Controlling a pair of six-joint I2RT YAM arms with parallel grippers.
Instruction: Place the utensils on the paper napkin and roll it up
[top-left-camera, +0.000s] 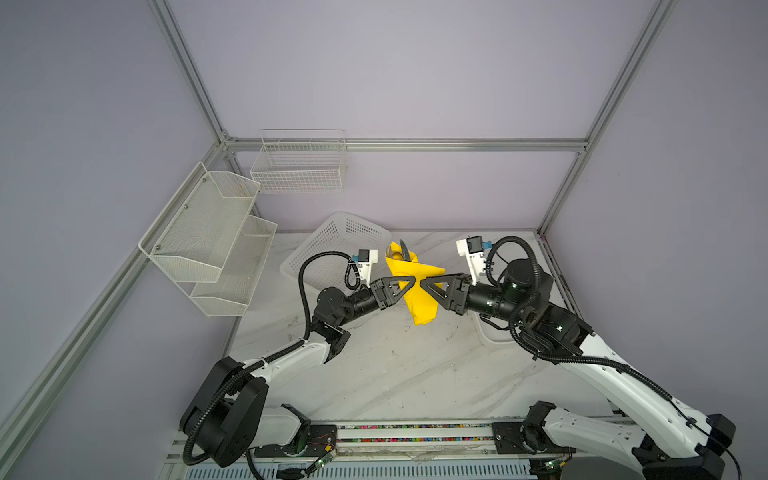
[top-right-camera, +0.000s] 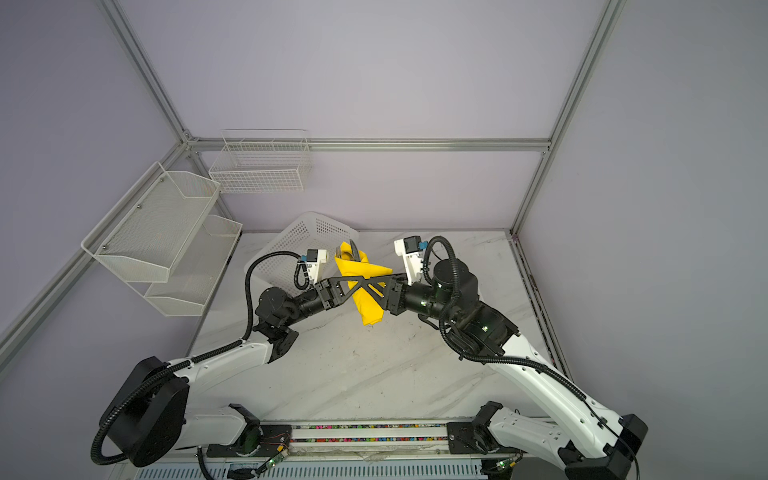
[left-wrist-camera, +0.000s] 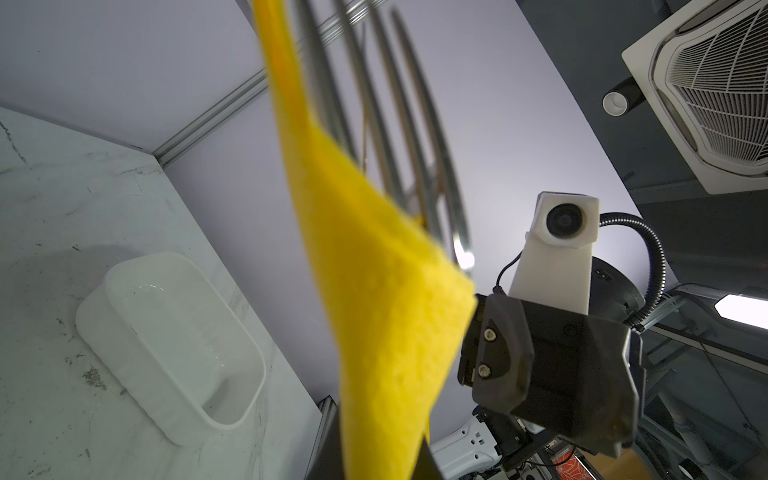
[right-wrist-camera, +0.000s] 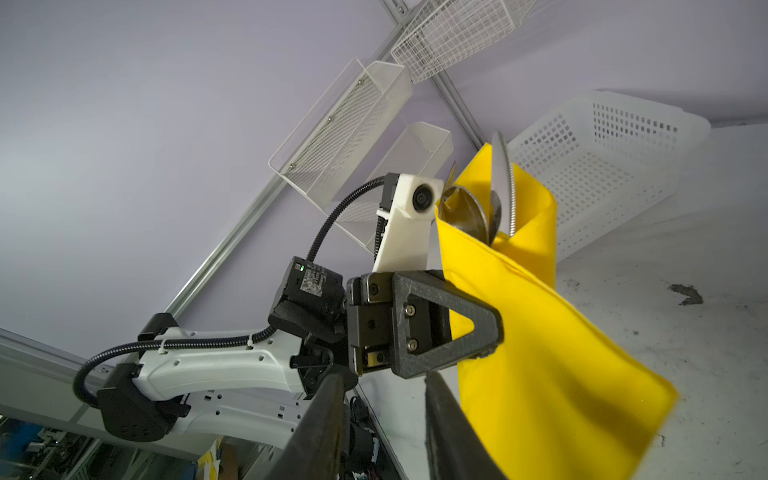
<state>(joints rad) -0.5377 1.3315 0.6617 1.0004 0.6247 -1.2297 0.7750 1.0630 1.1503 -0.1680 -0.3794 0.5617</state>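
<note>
The left pincer (top-left-camera: 409, 282) was clamped on the paper napkin (top-left-camera: 419, 303), which was folded into a loose yellow bundle and held clear of the worktop (top-left-camera: 395, 365). The bundle ran slantwise through the pincer, its lower end hanging on the near side of the tips. The heads of the utensils (top-left-camera: 400, 251) stuck out of its upper end on the far side. In the right wrist view the knife (right-wrist-camera: 503, 183), the spoon (right-wrist-camera: 465, 212) and the fork (right-wrist-camera: 451, 172) showed there. The right pincer (top-left-camera: 423, 283) faced the left one tip to tip, its jaws standing apart just beside the napkin. A white perforated basket (top-left-camera: 336, 249) lay behind the left pincer, and a white tray (left-wrist-camera: 174, 340) lay on the worktop under the right arm.
</note>
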